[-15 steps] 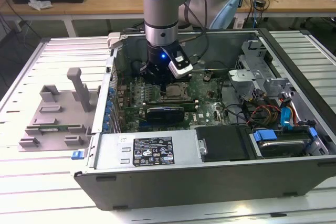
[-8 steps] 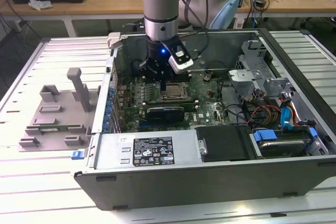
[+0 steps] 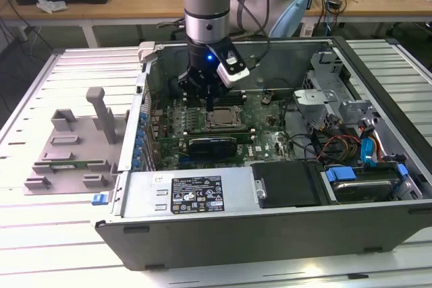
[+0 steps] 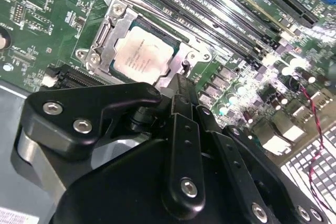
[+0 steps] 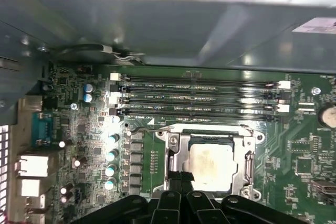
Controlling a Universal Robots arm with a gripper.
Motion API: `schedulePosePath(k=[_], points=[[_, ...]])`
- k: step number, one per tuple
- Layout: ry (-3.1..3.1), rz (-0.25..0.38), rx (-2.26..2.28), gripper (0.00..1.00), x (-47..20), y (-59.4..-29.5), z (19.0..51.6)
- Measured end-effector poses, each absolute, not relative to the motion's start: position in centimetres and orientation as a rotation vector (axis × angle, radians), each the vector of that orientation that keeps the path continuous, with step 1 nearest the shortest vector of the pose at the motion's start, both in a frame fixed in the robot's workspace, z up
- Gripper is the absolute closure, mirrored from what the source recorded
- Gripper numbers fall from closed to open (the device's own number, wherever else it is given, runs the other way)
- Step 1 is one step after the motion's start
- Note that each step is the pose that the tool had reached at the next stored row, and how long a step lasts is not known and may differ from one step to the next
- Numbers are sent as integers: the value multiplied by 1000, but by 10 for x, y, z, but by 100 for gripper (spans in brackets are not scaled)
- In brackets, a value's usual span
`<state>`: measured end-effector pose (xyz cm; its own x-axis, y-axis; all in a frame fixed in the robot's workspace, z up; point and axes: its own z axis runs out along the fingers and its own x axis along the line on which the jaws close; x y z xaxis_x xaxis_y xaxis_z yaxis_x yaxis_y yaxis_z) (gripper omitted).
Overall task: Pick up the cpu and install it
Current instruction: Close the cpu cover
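The cpu (image 3: 221, 118) (image 4: 143, 53) (image 5: 211, 163) is a small square chip with a pale silver-grey top. It lies flat inside the metal-framed socket (image 4: 113, 30) (image 5: 173, 156) on the green motherboard, within the open computer case. My gripper (image 3: 211, 107) (image 4: 181, 80) (image 5: 179, 176) hangs just above the socket's edge, beside the cpu. Its black fingers are shut together with nothing between them. The cpu is not held.
A grey plastic tray (image 3: 67, 146) with upright blocks sits outside the case on the exterior view's left. Memory slots (image 5: 199, 98) run beside the socket. The case wall (image 3: 145, 92), a grey metal cover (image 3: 196, 193) and a drive cage with cables (image 3: 351, 139) surround the board.
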<state>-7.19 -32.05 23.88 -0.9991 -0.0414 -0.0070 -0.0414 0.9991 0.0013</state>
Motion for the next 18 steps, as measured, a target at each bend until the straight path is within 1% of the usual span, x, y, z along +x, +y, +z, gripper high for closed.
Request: schedulePosePath(k=[6, 18], points=[[3134, 2, -65, 89, -72, -321, 252], [3102, 0, -64, 89, -72, -321, 252]])
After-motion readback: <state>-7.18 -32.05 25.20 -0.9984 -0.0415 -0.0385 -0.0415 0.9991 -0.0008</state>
